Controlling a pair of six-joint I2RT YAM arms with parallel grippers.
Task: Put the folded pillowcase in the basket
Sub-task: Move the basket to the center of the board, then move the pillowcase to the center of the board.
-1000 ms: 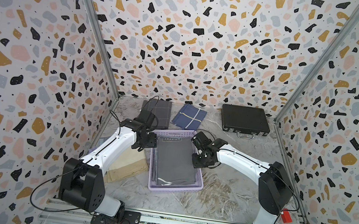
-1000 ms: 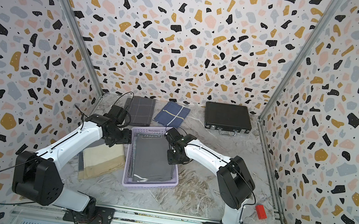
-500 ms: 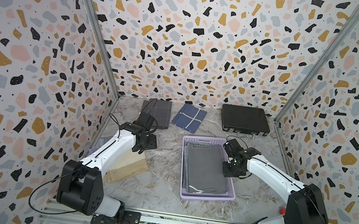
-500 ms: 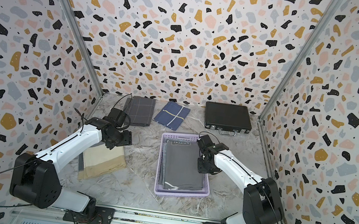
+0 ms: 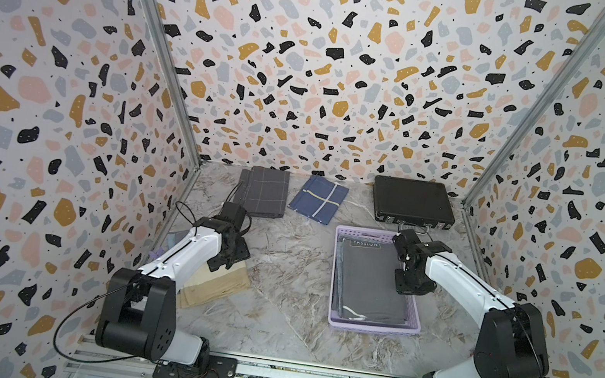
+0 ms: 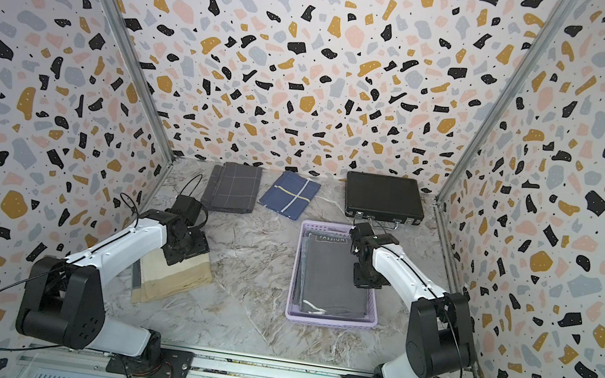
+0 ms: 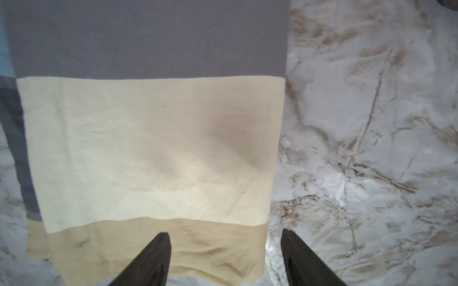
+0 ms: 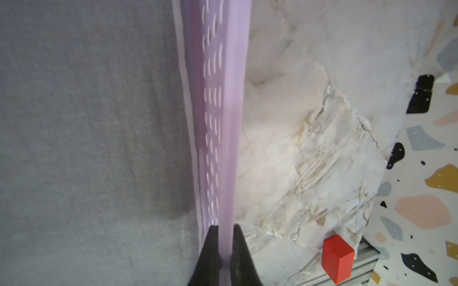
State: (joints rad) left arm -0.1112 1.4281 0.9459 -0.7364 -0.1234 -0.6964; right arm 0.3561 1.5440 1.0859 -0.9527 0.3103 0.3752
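The lavender basket (image 5: 373, 326) (image 6: 330, 319) stands right of the table's middle in both top views. A dark grey folded pillowcase (image 5: 372, 281) (image 6: 332, 280) (image 8: 86, 123) lies flat inside it. My right gripper (image 5: 410, 285) (image 6: 366, 279) (image 8: 226, 226) is shut on the basket's right wall (image 8: 223, 123), one finger inside and one outside. My left gripper (image 5: 227, 258) (image 6: 186, 252) (image 7: 224, 234) hangs open over the near corner of a beige folded cloth (image 7: 148, 148) (image 5: 221, 287) at the left, with nothing between its fingers.
A black hard case (image 5: 412, 206) lies at the back right, just behind the basket. A grey checked cloth (image 5: 261, 192) and a blue cloth (image 5: 317, 199) lie at the back. A red block (image 8: 338, 257) sits near the right wall.
My right gripper has dragged the basket, with the grey pillowcase in it, from the table's middle to the right. The left arm has stayed over the beige cloth.
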